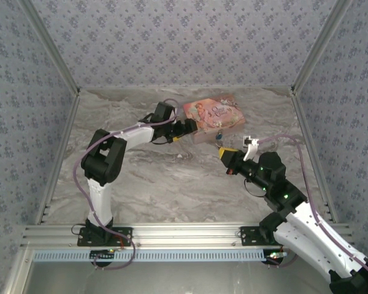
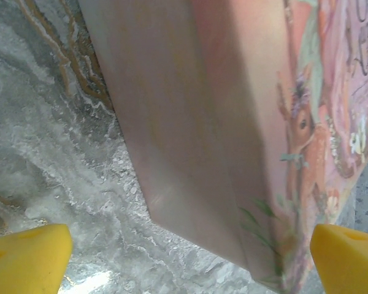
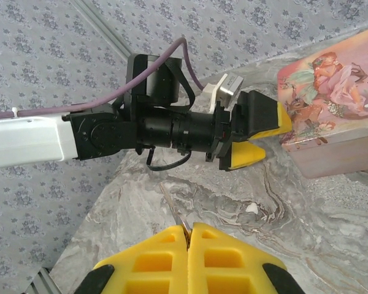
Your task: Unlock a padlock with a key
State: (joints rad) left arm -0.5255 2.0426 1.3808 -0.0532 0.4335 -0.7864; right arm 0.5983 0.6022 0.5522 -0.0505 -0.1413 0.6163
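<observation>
Box [image 1: 216,115], padlock [image 1: 220,133] at its near side, left hand [image 1: 193,130] at its left, key [image 3: 179,214] in right hand [image 1: 222,151] nearer

This is looking like a robot test booth in a lab: a left arm [image 1: 101,162] and a right arm [image 1: 306,223] are sitting bolted to a metal rail [image 1: 184,234], and flowery wallpaper walls [image 1: 184,43] with metal posts [image 1: 52,46] are boxing in a marble-look table [image 1: 172,184]

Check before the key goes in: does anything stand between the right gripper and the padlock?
Nothing visible does: bare table lies between the right gripper and the padlock at the front of the pink box; the left gripper is aside.
</observation>
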